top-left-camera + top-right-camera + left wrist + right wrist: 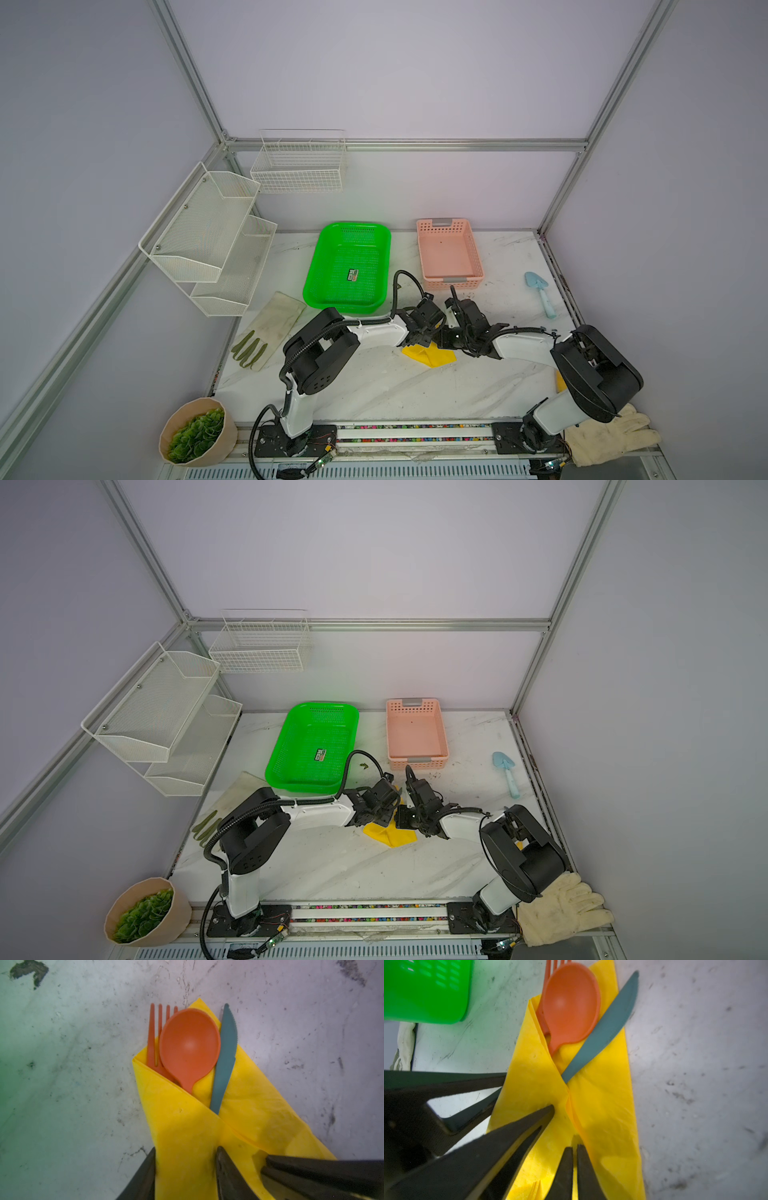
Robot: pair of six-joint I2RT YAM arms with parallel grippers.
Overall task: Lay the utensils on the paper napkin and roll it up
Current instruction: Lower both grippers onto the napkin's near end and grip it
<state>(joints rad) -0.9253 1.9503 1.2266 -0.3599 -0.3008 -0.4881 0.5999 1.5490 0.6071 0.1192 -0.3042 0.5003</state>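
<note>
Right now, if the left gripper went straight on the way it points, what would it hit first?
Probably the paper napkin: the left gripper points down at its folded flap, a finger on either side. The handles of the utensils seem tucked under that fold, though depth is unclear.

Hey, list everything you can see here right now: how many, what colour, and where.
paper napkin: 1, yellow, table centre, folded over the cutlery handles
fork: 1, orange, in the napkin beside the spoon
spoon: 1, orange, between fork and knife
knife: 1, teal, in the napkin
green basket: 1, green, rear of table
pink basket: 1, pink, right of the green basket
toy shovel: 1, light blue, table's right side
gloves: 2, cream, one at table's left, one front right
plant pot: 1, beige with green leaves, front left
mesh shelf: 1, white, left wall
wire basket: 1, white, back wall
table: 1, white marble
left gripper: 1, black, jaws either side of the folded napkin
right gripper: 1, black, shut on a napkin fold
</note>
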